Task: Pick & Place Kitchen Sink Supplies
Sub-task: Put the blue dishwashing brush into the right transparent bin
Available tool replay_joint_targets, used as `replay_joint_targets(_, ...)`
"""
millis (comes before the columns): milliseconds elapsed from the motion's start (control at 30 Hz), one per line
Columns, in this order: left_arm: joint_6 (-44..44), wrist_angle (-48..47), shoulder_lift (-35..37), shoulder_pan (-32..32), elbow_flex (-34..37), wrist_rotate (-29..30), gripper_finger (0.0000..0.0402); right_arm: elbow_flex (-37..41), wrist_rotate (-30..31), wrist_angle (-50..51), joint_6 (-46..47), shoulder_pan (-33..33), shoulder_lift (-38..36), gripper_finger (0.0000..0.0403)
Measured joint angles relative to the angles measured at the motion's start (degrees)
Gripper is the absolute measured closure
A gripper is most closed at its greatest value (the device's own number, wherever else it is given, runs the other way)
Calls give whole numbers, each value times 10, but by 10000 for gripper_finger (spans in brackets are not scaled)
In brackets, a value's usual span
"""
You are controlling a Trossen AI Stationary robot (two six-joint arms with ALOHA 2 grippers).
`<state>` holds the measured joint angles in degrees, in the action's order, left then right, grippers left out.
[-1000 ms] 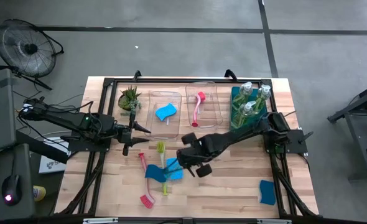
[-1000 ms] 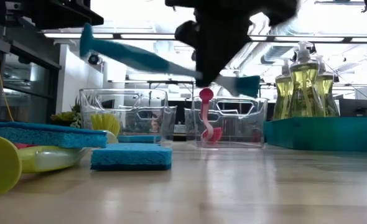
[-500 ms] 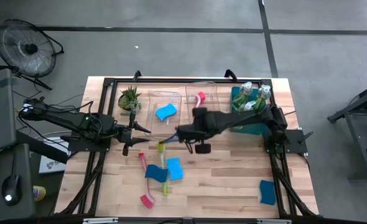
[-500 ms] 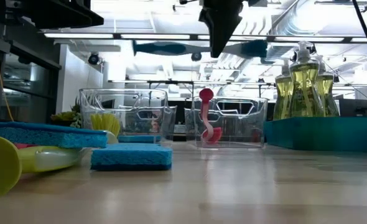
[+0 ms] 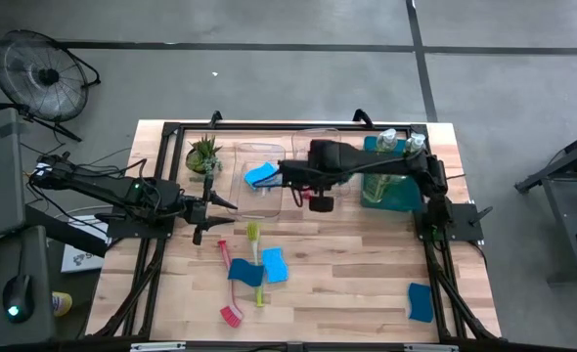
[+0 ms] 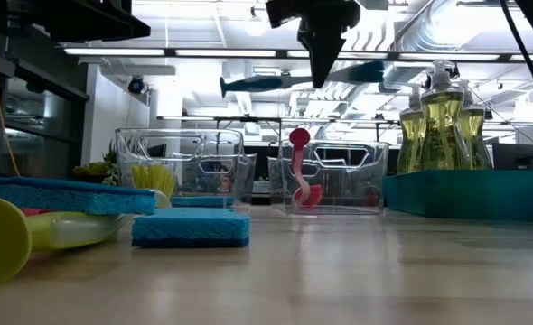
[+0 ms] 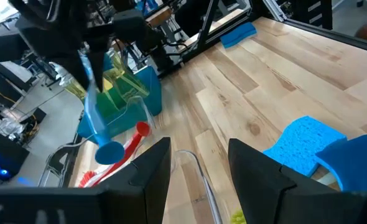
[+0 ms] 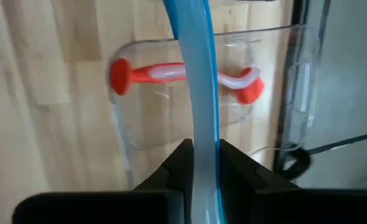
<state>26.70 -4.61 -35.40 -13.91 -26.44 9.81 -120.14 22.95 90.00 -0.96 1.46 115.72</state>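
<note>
My right gripper (image 5: 298, 178) is shut on the teal dish brush (image 6: 275, 81) and carries it high above the clear bin (image 6: 334, 176), where a red brush (image 8: 183, 73) lies. My left gripper (image 5: 215, 201) waits open over the table's left side. A blue sponge (image 5: 260, 174) lies in the other clear bin. A yellow-green brush (image 5: 253, 238), a blue sponge (image 5: 274, 264) and a red brush (image 5: 228, 288) lie on the table's middle. Another sponge (image 5: 421, 301) lies near the right corner. Soap bottles (image 5: 391, 156) stand in the teal bin. My right gripper pinches the teal brush's handle (image 8: 199, 124) between its two fingers, about midway along it. The fingers (image 6: 324, 54) come from above, pointing down, across the handle. The brush is lifted clear and hangs nearly level, its round head (image 6: 235, 86) toward the table's left.
A small spiky plant (image 5: 203, 154) stands at the far left corner by the clear bins. The black frame rail (image 5: 269, 125) runs along the far edge. Bare wood shows on the table's right half, between the teal bin and the near-right sponge.
My right gripper has carried the teal brush up from the table's middle toward the far edge, to a place over the clear bin with the red brush. The brush, tilted at first, now hangs nearly level. The gripper has stayed shut on it.
</note>
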Motion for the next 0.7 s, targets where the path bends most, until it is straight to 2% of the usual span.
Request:
replay_joint_targets(133,0,-3,0,0,0,0,246,0,14,0,-64,13,-3,357)
replay_joint_targets(700,0,-5,0,0,0,-2,246,0,-46,1,-382,114,-31,358)
